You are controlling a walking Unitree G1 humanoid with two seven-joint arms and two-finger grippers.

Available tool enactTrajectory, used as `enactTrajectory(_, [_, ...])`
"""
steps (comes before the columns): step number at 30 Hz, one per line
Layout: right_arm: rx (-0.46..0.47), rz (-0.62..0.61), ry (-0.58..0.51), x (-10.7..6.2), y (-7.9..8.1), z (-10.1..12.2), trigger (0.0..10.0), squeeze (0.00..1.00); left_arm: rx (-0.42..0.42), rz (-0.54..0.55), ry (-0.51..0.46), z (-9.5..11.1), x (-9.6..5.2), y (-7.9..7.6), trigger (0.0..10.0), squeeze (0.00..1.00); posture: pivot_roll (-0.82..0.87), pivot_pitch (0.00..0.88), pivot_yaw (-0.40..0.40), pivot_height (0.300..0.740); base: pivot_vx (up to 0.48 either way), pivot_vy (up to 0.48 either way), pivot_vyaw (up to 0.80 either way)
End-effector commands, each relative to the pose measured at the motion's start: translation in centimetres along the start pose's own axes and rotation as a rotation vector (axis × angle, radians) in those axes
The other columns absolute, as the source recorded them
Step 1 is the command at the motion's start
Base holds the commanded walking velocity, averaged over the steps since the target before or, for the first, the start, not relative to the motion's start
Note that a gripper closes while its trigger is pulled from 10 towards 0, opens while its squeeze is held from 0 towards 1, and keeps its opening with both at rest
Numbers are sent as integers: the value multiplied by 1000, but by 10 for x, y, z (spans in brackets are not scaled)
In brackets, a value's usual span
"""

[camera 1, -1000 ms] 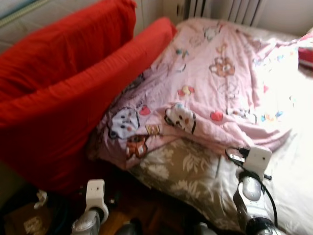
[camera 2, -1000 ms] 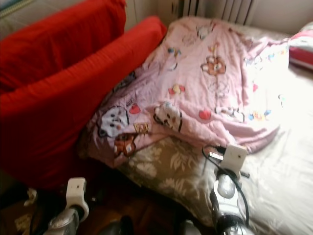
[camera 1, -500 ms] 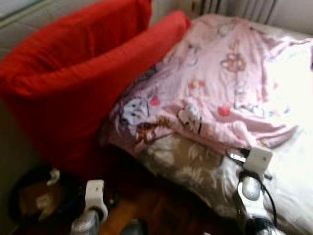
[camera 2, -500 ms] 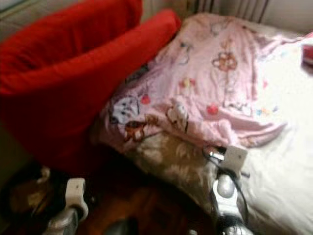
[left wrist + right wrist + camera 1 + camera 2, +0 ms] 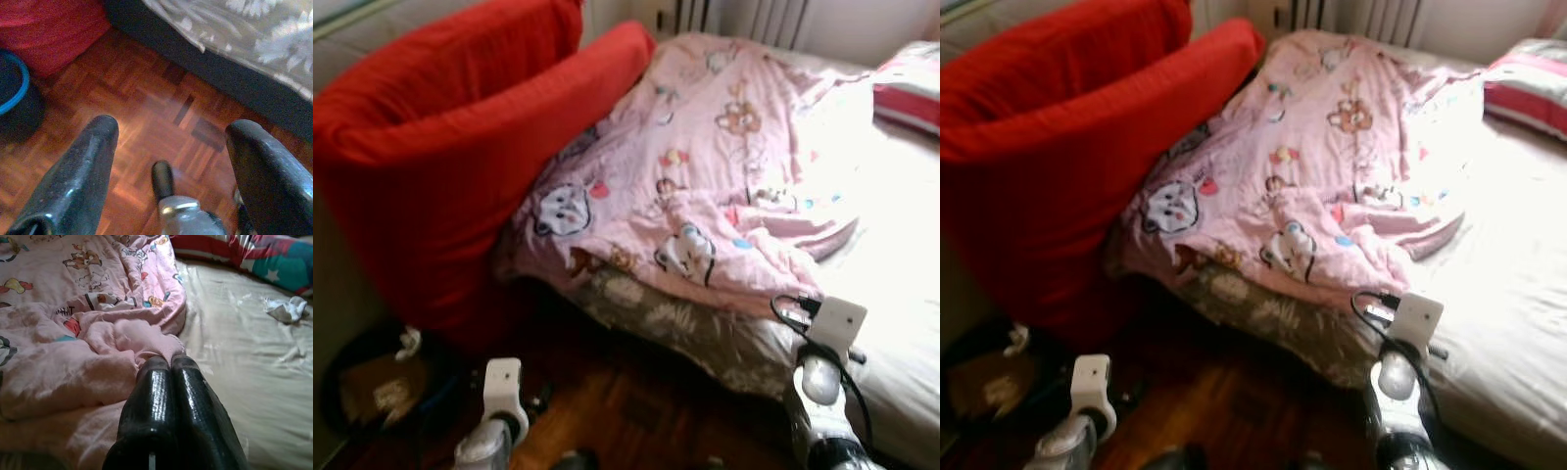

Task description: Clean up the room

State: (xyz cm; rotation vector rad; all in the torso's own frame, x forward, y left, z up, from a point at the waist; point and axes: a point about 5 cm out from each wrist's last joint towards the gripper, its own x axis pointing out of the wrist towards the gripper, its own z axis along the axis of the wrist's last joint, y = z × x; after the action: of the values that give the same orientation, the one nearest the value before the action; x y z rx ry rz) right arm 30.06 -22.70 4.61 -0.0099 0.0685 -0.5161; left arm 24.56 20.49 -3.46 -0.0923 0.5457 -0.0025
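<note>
Silver arms, glossy black jaws

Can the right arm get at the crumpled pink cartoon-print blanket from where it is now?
Yes. The right gripper, fingers pressed shut, sits at the edge of the crumpled pink cartoon-print blanket on the bed, with the blanket's edge pinched between them.

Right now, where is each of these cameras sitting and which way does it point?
Head eyes: look forward and down at the pink blanket, red cushions; both silver arms show.
Left wrist: faces the wood floor past the open left gripper.
Right wrist: faces the blanket past the shut right gripper.
Shared: blanket, striped pillow.
</note>
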Motion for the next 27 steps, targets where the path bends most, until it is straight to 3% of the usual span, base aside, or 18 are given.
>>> enactTrajectory(1, [-9, -32, -10, -1, -8, -1, 10000, 0, -7, 8, 31, -8, -3, 2, 10000, 0, -2, 178, 43, 740, -259, 0, 0])
enactTrajectory(10, [-47, -73, -123, 4, -13, 16, 10000, 0, -6, 5, 32, -9, -4, 2, 10000, 0, -3, 179, 46, 740, -262, 0, 0])
enactTrajectory(20, [-94, 1, -300, 1, 3, 42, 10000, 0, -5, 1, 33, -9, -3, 1, 10000, 0, -8, 181, 46, 740, -262, 0, 0])
enactTrajectory(25, [-108, -26, -269, 1, -1, 37, 10000, 0, -8, 4, 33, -9, -3, 0, 10000, 0, -12, 182, 44, 740, -157, 0, 0])
enactTrajectory(27, [-114, -45, -165, 0, -7, 22, 10000, 0, -8, 5, 35, -10, -3, 0, 10000, 0, -11, 182, 40, 740, 0, 0, 0])
